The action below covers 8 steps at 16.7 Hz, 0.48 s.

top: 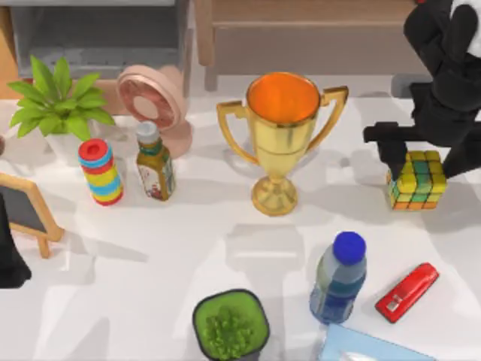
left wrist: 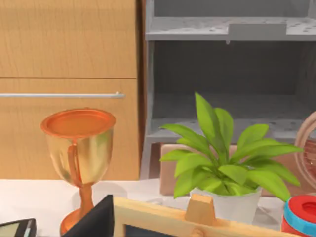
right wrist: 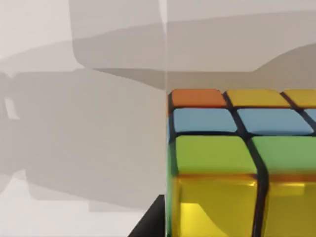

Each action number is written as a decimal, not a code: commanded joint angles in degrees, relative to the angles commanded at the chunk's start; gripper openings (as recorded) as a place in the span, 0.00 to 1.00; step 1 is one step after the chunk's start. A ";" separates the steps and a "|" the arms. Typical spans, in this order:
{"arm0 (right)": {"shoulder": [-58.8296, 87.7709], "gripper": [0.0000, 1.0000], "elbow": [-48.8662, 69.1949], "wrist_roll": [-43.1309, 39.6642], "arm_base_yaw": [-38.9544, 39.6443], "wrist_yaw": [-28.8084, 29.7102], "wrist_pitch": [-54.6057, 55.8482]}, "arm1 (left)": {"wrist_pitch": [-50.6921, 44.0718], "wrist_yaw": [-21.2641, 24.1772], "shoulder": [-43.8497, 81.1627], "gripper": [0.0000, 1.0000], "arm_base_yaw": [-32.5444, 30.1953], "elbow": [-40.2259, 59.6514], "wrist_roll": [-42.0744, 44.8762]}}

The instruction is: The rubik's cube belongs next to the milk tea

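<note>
now the rubik's cube (top: 417,180) stands at the right side of the table, right of the gold trophy (top: 279,135), and the right gripper (top: 426,159) is directly over it. from above, one dark finger goes down at the cube's left face and the other at its right face, so the fingers are apart with the cube between them. i cannot tell whether they already press on it; in the right wrist view the cube (right wrist: 242,163) is very close to the camera and seems to rest on the table (right wrist: 74,148).

the milk tea (top: 154,162) is far on the left side, between the striped ring stack (top: 101,172) and the trophy, in front of the pink fan (top: 154,101). so the cube must travel to the left across the table, and the trophy stands near this path. i judge that the carry needs to pass in front of the trophy or over it.

the right arm is clearly the nearer one to the cube. the left arm is parked at the left edge, near the small chalkboard (top: 26,210).
</note>
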 joint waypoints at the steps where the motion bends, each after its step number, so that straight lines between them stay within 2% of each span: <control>1: 0.00 0.38 0.00 0.00 0.00 0.00 0.00 | 0.00 0.00 0.00 1.00 0.00 0.00 0.00; 8: 0.00 0.90 0.00 0.00 0.00 0.00 0.00 | 0.00 0.00 0.00 1.00 0.00 0.00 0.00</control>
